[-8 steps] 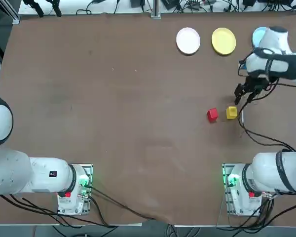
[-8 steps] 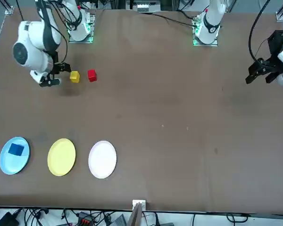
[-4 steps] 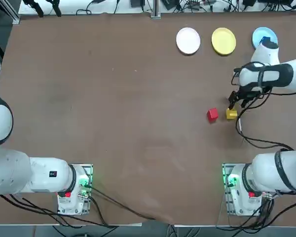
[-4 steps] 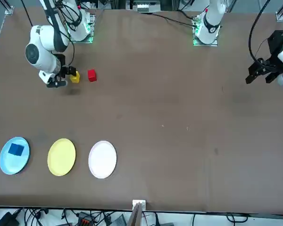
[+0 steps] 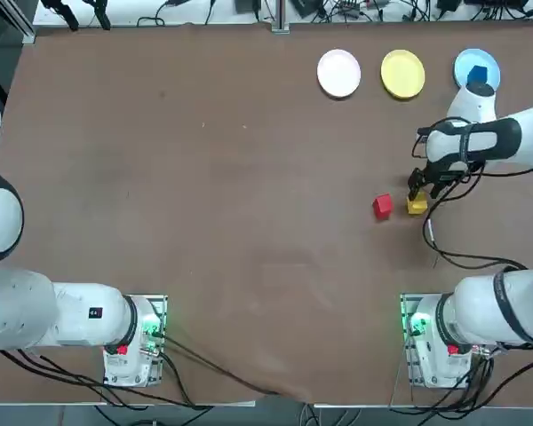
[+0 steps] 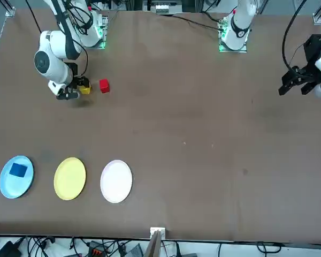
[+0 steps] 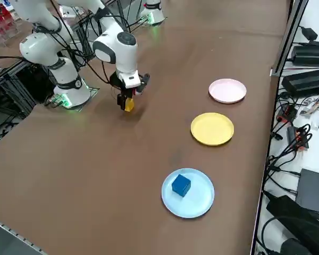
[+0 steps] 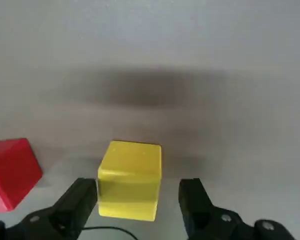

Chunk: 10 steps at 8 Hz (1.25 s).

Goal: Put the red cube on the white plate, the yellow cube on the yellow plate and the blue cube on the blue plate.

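So we've got our right gripper (image 8: 138, 192) right at the yellow cube (image 8: 130, 180), jaws spread wide with the cube between them, and nothing's gripped. One finger is really close to the cube's side, and there's a clear gap on the other. The red cube (image 5: 383, 207) is just beside the yellow one on the table (image 5: 231, 222). Our blue cube (image 7: 181, 185) is sitting on the blue plate (image 7: 187, 204), while the yellow plate (image 7: 212, 129) and white plate (image 7: 227, 91) are both bare.
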Each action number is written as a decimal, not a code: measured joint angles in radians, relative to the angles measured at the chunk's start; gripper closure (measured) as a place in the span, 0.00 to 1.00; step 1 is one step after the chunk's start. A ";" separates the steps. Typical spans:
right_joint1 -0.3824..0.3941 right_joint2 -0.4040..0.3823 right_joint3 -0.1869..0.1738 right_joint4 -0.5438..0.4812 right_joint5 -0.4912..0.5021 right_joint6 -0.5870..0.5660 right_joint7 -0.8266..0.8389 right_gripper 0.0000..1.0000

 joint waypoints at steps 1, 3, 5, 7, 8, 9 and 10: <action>0.001 0.008 0.000 0.000 0.000 0.003 0.014 0.01; 0.002 0.016 0.000 0.000 0.001 0.005 0.022 0.04; 0.002 0.047 0.000 -0.002 0.005 0.006 0.028 0.16; 0.004 0.056 0.000 0.007 0.007 -0.004 0.037 0.31; 0.004 0.054 0.000 0.009 0.007 -0.008 0.039 0.31; 0.007 0.044 0.000 0.029 0.007 -0.038 0.040 0.31; 0.010 0.018 0.000 0.084 0.007 -0.121 0.040 0.31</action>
